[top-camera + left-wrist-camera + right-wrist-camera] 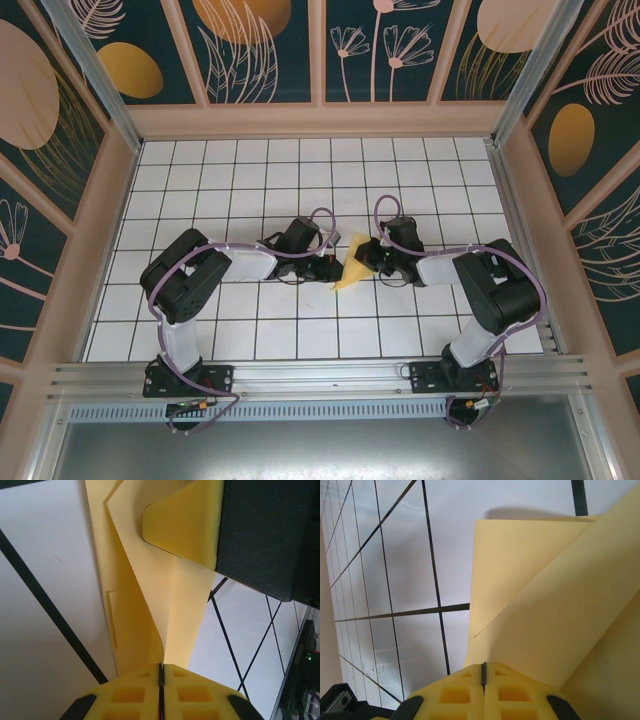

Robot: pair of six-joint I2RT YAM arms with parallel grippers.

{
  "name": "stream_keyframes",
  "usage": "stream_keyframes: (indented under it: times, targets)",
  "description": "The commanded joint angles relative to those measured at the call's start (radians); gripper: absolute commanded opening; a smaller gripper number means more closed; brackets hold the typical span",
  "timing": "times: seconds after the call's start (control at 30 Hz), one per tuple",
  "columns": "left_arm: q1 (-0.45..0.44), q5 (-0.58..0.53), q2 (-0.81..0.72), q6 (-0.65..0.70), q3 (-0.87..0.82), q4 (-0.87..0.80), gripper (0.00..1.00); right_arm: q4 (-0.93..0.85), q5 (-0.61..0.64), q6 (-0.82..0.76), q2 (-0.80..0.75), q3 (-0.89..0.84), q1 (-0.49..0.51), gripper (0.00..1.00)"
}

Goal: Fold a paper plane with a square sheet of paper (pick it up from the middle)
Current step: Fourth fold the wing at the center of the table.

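The square sheet of paper point(351, 273) is pale yellow, folded into a pointed, layered shape, and held over the middle of the tiled table between both arms. My left gripper point(334, 266) comes from the left and is shut on the paper's edge. In the left wrist view a creased flap of the paper point(150, 610) runs straight into the closed jaws of the left gripper point(161, 666). My right gripper point(366, 254) comes from the right, and one of its yellow fingers point(185, 525) presses on the paper. In the right wrist view the right gripper point(483, 666) is shut on overlapping layers of the paper point(545, 610).
The white grid table point(250, 180) is bounded by tan-framed dark teal walls point(90, 230) on the left, right and back. An aluminium rail point(320, 375) with both arm bases runs along the near edge. The two wrists sit very close together at the centre.
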Motion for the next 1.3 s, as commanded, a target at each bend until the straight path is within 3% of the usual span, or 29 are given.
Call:
stream_keyframes:
  times: [0.0,0.17,0.4,1.27]
  targets:
    - [0.004,0.013,0.014,0.004,0.001,0.015,0.10,0.001,0.001,-0.014,0.000,-0.009,-0.005,0.05]
    - [0.004,-0.013,0.028,-0.009,-0.008,-0.003,0.00,0.014,-0.017,-0.017,0.000,-0.006,-0.005,0.05]
    - [0.004,-0.057,0.040,-0.018,-0.015,-0.028,0.00,0.004,-0.019,-0.020,0.012,0.003,-0.005,0.06]
    - [0.004,-0.060,0.063,-0.046,-0.039,-0.027,0.00,-0.010,-0.091,-0.041,0.017,0.023,-0.005,0.09]
